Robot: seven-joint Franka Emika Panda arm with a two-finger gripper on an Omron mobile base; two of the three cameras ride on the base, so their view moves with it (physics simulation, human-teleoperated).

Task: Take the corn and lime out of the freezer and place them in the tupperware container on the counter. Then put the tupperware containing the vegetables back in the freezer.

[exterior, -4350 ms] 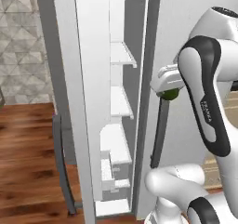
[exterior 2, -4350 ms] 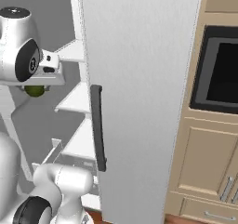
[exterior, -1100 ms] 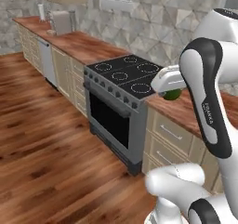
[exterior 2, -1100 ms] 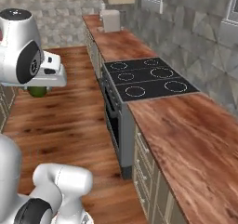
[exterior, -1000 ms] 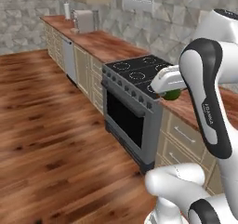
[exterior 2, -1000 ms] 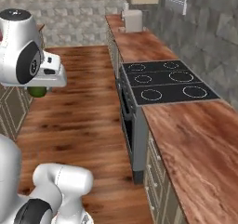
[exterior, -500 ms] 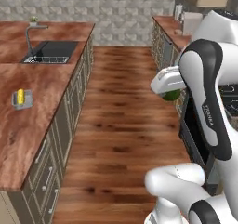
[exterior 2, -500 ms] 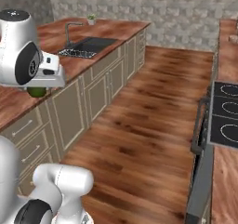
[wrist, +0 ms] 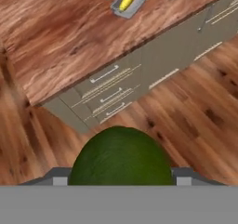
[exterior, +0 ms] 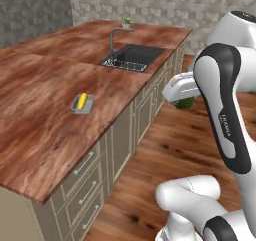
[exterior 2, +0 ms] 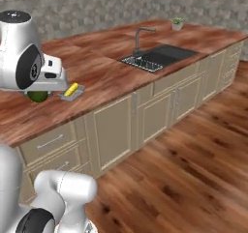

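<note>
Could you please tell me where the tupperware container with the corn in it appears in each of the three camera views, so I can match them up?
Left base view: the tupperware container sits left of centre on the counter, with the corn in it.
Right base view: it is at the left, beside the arm.
Hand view: it is at the top edge, centre.
Shared landmark: the counter's front edge over the beige drawers.
</note>
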